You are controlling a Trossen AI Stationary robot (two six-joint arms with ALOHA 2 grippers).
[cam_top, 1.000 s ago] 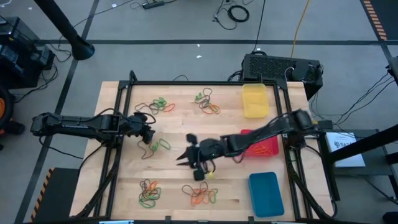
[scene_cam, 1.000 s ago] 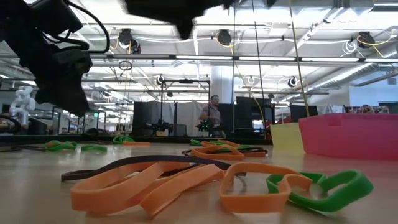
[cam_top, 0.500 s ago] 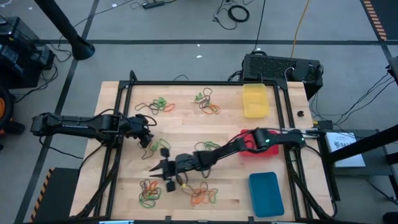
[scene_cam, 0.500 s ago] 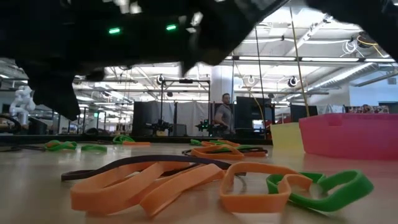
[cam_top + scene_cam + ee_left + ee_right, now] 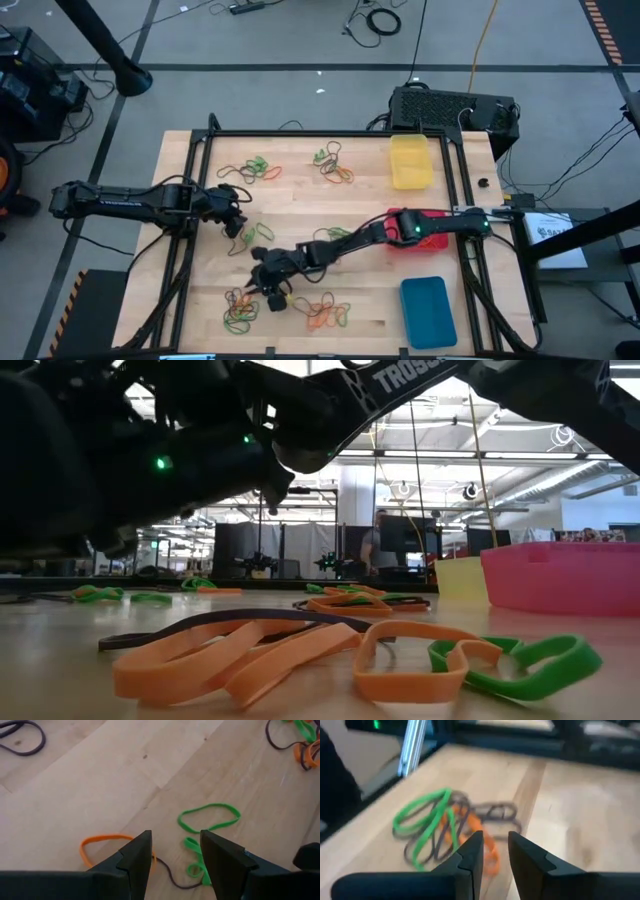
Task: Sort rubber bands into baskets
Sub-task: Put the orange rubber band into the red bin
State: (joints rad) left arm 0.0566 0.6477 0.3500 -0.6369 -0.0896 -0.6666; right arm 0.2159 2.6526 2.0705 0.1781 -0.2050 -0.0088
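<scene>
Right gripper (image 5: pixel 262 287) stretched far across the table (image 5: pixel 300 215), low beside the near-left clump of bands (image 5: pixel 240 307), jaws a narrow gap apart with nothing between them, likely lined up to pinch one loop from that tangle (image 5: pixel 445 832). Left gripper (image 5: pixel 238 222) hovering over a small green and orange cluster (image 5: pixel 205 820), jaws spread and empty, seemingly waiting its turn. More clumps at far left (image 5: pixel 250 170), far centre (image 5: pixel 335 165) and near centre (image 5: pixel 325 312). Yellow basket (image 5: pixel 410 162), red basket (image 5: pixel 436 238) and blue basket (image 5: pixel 427 310) lined along the right edge, within easy drop reach
</scene>
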